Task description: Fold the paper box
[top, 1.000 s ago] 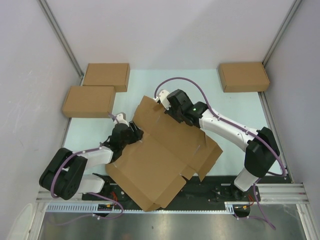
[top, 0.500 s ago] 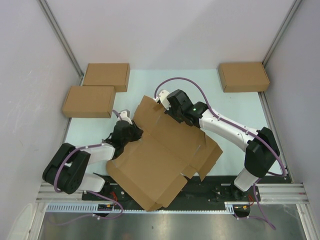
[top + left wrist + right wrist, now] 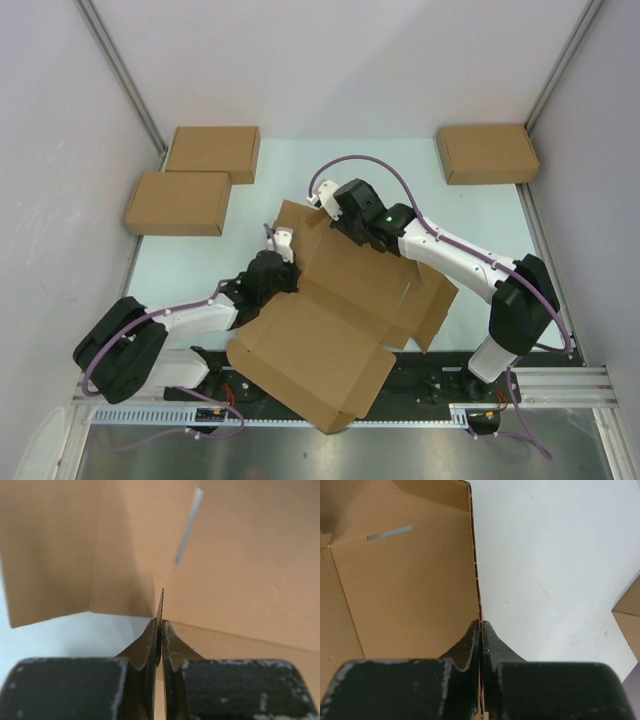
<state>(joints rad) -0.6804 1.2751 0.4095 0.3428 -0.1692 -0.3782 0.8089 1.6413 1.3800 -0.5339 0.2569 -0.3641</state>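
brown corrugated die-cut paper box (image 3: 320, 340) has shifted; left gripper (image 3: 161, 624) just clamped its edge, right gripper (image 3: 481, 625) already pinching another, so folding can begin.

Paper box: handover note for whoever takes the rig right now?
Left tool: shut on an edge at the left side of the box.
Right tool: shut on the box's far edge.
Box: an open, mostly flat sheet lying askew across the near middle of the table, with its near corner past the near edge.
Done: both grips are on.
Left: nearly all the folding. No walls stand and no tabs are tucked, as far as the top view shows.
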